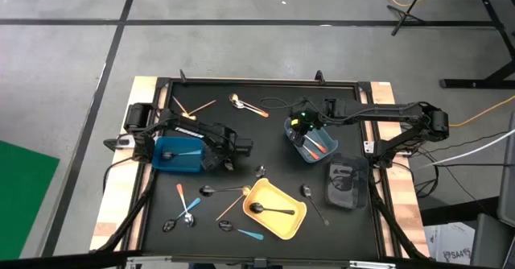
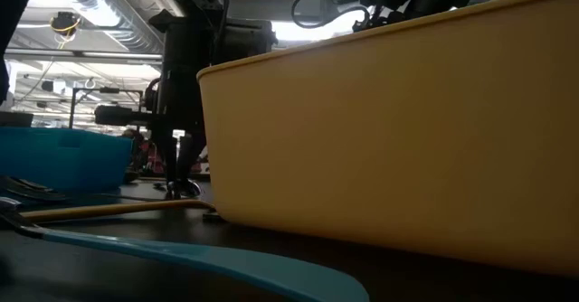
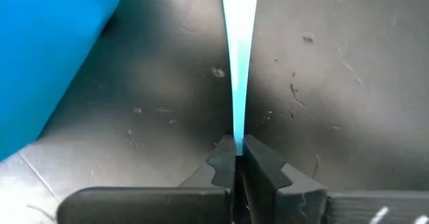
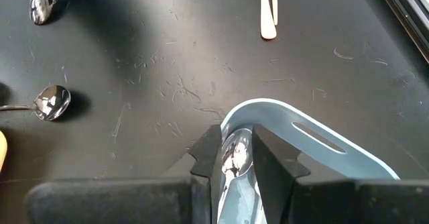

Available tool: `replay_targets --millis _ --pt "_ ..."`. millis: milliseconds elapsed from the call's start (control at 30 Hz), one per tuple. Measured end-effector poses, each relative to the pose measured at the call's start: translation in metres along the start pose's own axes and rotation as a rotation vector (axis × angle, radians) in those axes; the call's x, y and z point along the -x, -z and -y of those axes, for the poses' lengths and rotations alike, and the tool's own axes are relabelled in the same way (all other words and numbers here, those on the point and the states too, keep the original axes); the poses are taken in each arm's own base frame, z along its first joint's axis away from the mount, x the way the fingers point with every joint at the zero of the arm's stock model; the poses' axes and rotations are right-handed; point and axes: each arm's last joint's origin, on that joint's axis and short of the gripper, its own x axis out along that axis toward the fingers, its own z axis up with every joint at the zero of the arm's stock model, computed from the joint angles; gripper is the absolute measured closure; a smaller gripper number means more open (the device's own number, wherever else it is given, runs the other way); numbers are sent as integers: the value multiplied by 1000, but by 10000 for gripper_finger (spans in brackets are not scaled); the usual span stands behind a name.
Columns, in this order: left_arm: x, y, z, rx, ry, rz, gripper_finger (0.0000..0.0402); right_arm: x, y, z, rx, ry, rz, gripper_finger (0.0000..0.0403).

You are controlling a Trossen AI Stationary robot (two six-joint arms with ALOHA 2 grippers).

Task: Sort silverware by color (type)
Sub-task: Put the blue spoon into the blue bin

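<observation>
left pincer: closed on the light-blue spoon handle, left of table centre, beside the blue bin.
handle axis: runs straight out ahead of the fingertips.
right pincer: open over a silver spoon in the pale-blue bin.
judged nearer arm: left.

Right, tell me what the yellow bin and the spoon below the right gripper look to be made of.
Yellow bin: likely moulded plastic, with an even opaque colour and a smooth matte wall. Spoon below the right gripper: its bowl looks like polished metal, mirror-bright with reflections.
</observation>
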Motion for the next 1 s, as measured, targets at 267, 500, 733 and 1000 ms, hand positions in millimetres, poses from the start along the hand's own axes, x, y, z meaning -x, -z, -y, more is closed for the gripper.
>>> replay_targets --millis 267,500,733,1000 --pt "2 7 -5 -59 46 49 396 0 0 0 0 0 0 331" --pt "12 8 -10 -80 110 84 398 0 0 0 0 0 0 331" --pt "23 12 -16 -106 191 123 399 0 0 0 0 0 0 331" --pt "37 20 -27 -143 292 169 399 0 0 0 0 -1 4 331"
